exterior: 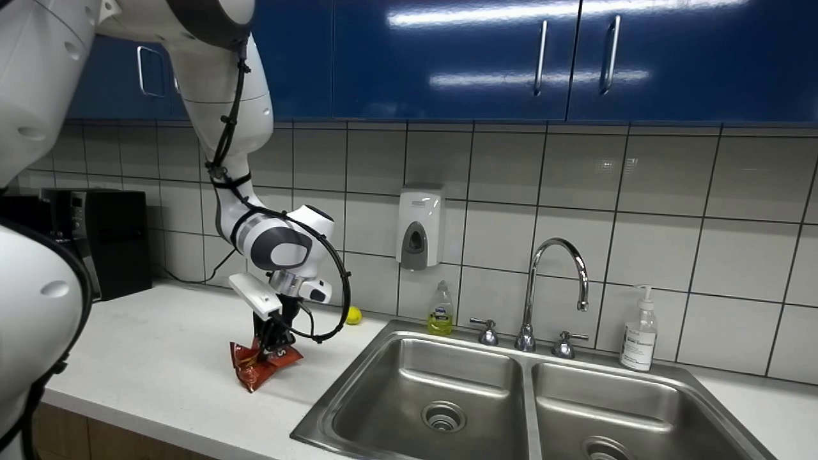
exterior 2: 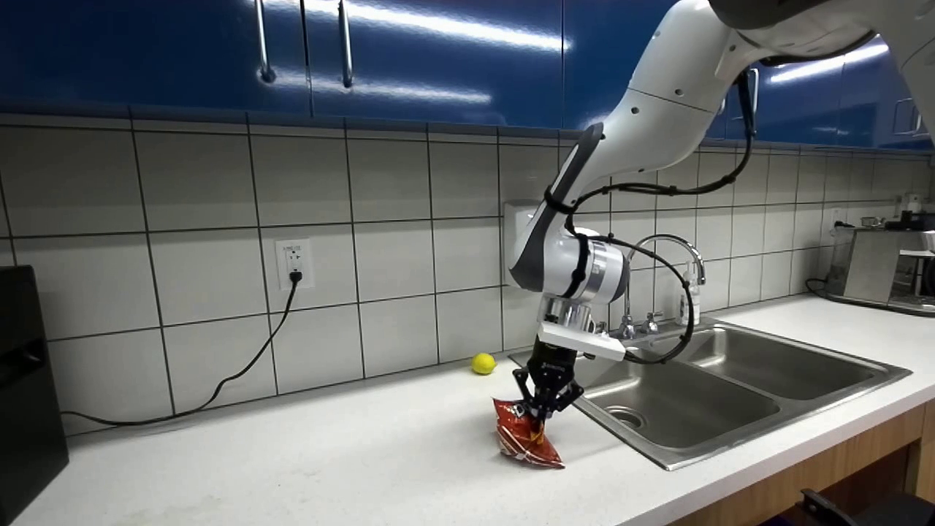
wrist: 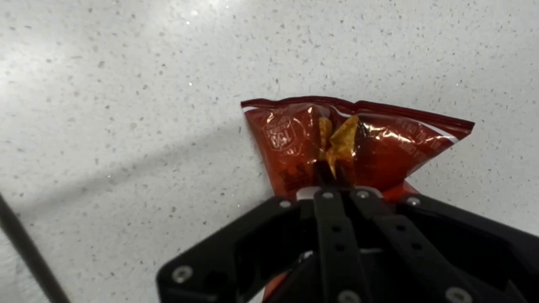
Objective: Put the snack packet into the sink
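White counter (exterior: 160, 358) runs beneath the claw (exterior 2: 540, 418), with a tiled wall (exterior: 498, 166) behind and the sink (exterior: 390, 409) let into the counter beside the claw. Faucet (exterior: 530, 294) and soap bottle (exterior: 440, 316) stand along the sink's wall-side edge, well apart from the claw, presumably to serve the washing-up; a small yellow ball (exterior 2: 483, 364) sits on the claw's wall side, likely kept there out of the way.

Directly below the claw, around its tips, is the snack packet (wrist: 379, 147). Its middle is gathered into a pleat and its ends flare outward; such a hold probably suits slack foil, since a bunched fold gives more to bite on than a smooth face. The claw is narrow, its tips nearly together with only that pleat pinched between. Whether the packet's lowest corner bears on the counter or hangs just above, I cannot tell.

I judge the grasp made and the carry yet to do: lift past the sink's rim, move sideways to the basin (exterior: 377, 434) nearest the claw, let go.
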You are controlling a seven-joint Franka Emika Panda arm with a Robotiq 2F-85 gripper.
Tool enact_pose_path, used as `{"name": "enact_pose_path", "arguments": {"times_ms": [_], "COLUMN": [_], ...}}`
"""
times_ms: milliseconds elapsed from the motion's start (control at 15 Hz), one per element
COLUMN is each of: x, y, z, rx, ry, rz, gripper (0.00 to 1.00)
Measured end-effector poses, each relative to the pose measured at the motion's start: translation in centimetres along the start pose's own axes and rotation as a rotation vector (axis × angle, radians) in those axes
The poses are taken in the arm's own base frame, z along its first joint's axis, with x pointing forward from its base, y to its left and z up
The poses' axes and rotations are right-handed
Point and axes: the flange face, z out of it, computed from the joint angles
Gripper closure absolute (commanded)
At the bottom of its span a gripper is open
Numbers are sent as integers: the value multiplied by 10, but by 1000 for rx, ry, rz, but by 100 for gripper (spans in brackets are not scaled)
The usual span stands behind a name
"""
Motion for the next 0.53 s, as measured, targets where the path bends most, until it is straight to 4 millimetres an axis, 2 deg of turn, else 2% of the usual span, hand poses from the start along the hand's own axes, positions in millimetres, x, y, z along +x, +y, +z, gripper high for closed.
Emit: {"name": "enact_pose_path", "arguments": {"times_ms": [200,533], "x": [-1,-4], "y": [-8,-29], "z": [-5,-25], "rx": [-38,-84], "ry": [5,35], "rz": [-55,-130], "gripper": [100,100]}}
